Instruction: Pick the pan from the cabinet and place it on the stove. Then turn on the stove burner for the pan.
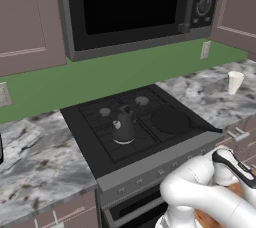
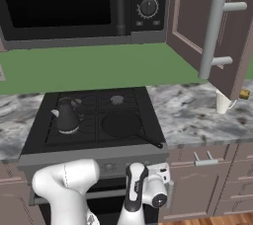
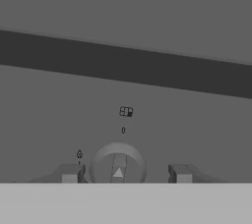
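Flat round black pan [image 2: 121, 124] already on black gas stove [image 1: 100, 137]. My claw [image 3: 126, 174] wide open, empty, straddling round grey knob [image 3: 118, 165]; next probably close, twist.

The stove [image 2: 44, 140] carries the pan [image 2: 121, 124] and a kettle [image 2: 66, 117]; a mug [image 1: 234, 82] stands on the counter [image 2: 197, 115].

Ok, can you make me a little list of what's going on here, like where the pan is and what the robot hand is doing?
pan: on the stove, front right burner, handle toward front right
kettle: on the front left burner
cabinet: door open
gripper: open, fingertips either side of a knob on the stove's front strip
mug: on the counter, right of stove
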Controlling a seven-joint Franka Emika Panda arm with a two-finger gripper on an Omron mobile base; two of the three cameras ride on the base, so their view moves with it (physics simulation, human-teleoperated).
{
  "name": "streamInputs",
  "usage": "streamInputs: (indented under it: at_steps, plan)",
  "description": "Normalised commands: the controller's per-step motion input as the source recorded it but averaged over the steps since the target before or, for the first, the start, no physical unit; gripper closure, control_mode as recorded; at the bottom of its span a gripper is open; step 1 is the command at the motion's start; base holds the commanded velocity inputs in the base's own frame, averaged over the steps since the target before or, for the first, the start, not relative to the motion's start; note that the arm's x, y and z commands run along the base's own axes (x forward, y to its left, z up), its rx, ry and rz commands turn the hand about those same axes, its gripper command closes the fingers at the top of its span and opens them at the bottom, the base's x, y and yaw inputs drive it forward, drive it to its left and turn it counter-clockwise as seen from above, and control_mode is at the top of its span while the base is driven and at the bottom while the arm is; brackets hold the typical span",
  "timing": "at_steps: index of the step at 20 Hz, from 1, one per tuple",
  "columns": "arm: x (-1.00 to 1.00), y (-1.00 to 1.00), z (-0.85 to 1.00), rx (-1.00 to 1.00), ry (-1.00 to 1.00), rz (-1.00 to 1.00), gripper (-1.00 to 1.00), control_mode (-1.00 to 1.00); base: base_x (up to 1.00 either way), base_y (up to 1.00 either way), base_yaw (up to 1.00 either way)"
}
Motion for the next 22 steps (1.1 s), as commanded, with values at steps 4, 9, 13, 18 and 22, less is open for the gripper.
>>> streamInputs:
  at_steps: [4, 9, 13, 18, 22]
  plan:
    - [0.0, 0.12, 0.0, 0.0, 0.0, 0.0, 1.0, -1.0, 0.0, 0.0, 0.0]
    - [0.0, 0.09, 0.0, 0.0, 0.0, 0.0, 1.0, -1.0, 0.0, 0.0, 0.0]
    - [0.0, 0.0, 0.0, 0.0, -0.02, 0.0, 1.0, -1.0, 0.0, 0.0, 0.0]
    - [-0.04, 0.0, 0.0, -0.05, -0.12, 0.06, 1.0, -1.0, 0.0, 0.0, 0.0]
    - [-0.05, 0.0, 0.0, -0.23, -0.14, 0.1, 1.0, -1.0, 0.0, 0.0, 0.0]
